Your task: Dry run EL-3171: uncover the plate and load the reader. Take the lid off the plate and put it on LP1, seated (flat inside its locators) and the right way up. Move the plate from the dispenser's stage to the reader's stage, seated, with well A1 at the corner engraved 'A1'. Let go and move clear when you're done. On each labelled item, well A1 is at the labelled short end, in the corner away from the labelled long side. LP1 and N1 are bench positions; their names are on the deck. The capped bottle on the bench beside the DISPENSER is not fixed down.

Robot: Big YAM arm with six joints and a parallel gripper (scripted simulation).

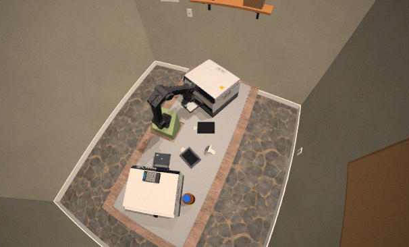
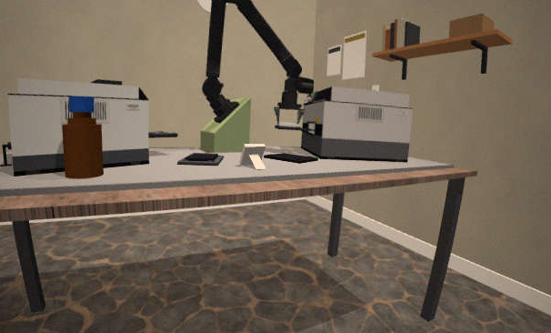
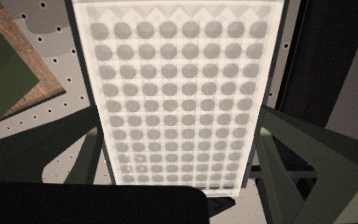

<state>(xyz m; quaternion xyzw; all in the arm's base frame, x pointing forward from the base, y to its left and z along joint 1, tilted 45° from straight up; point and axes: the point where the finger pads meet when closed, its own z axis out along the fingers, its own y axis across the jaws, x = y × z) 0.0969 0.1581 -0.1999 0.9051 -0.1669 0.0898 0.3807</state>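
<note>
The white plate (image 1: 192,106) (image 2: 289,125) (image 3: 180,95) sits at the dark stage of the right-hand machine, the reader (image 1: 212,79) (image 2: 366,122). My gripper (image 2: 289,124) (image 3: 178,112) reaches down over it and is shut on its long sides. Whether a clear lid covers the wells is hard to tell; a hazy sheen lies over them. The dispenser (image 1: 152,194) (image 2: 39,129) stands at the other end, its dark stage (image 1: 162,159) (image 2: 163,135) without a plate. Two dark bench positions lie between, one straight (image 1: 206,127) (image 2: 291,157) and one turned (image 1: 190,157) (image 2: 201,157); their names are unreadable.
The capped brown bottle (image 1: 188,199) (image 2: 83,150) stands beside the dispenser. A small white stand (image 1: 210,150) (image 2: 254,156) is near the turned position. The arm's green base (image 1: 167,126) (image 2: 227,129) is on the far side of the bench. The reader's body is close beside the gripper.
</note>
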